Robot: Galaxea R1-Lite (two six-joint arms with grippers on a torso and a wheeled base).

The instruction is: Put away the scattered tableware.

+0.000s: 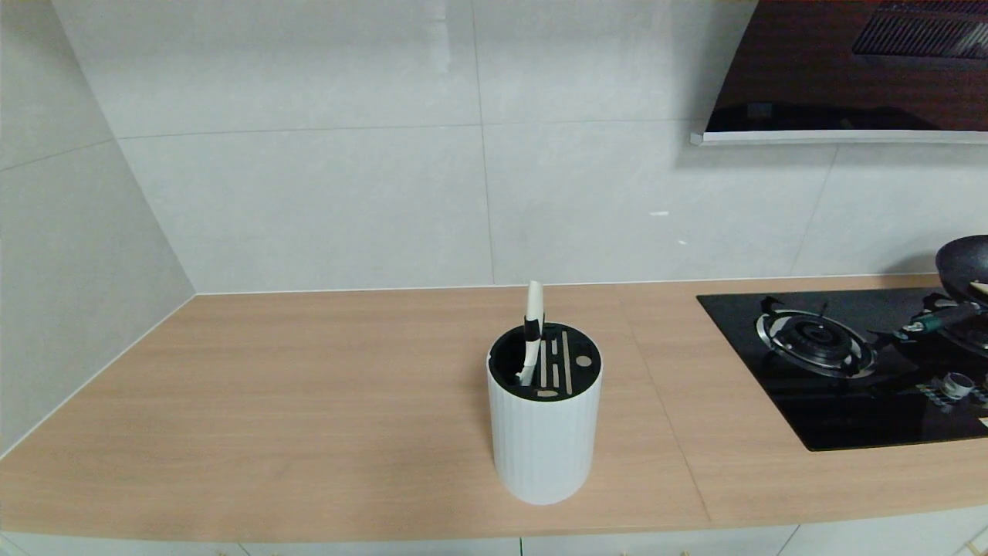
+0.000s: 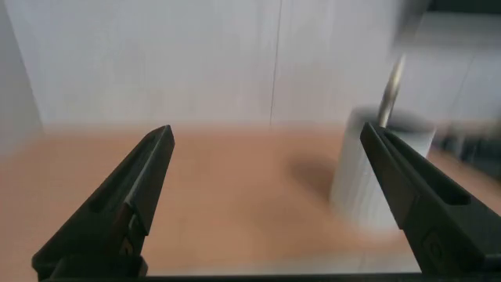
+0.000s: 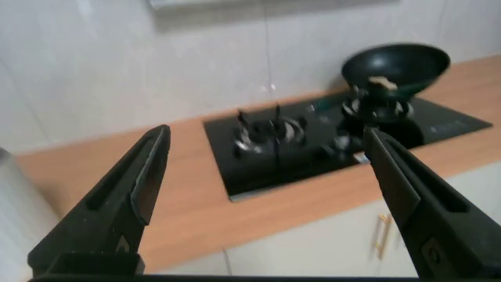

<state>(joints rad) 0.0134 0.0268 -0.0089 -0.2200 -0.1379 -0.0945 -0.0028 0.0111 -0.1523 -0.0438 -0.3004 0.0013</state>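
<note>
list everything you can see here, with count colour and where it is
holder: 1, white ribbed with a black slotted top, upright mid-counter
utensil: 1, white with a black band, standing in the holder's open compartment on the robot's left side, leaning slightly
counter: 1, light wood, running along the wall
stove: 1, black glass with metal burners, set into the counter on the right
pan: 1, black, on the far right burner
hood: 1, dark, on the wall above the stove
wall: pale grey tiles, behind the counter
left end effector: 1, black, open, facing the holder
right end effector: 1, black, open, facing the stove
</note>
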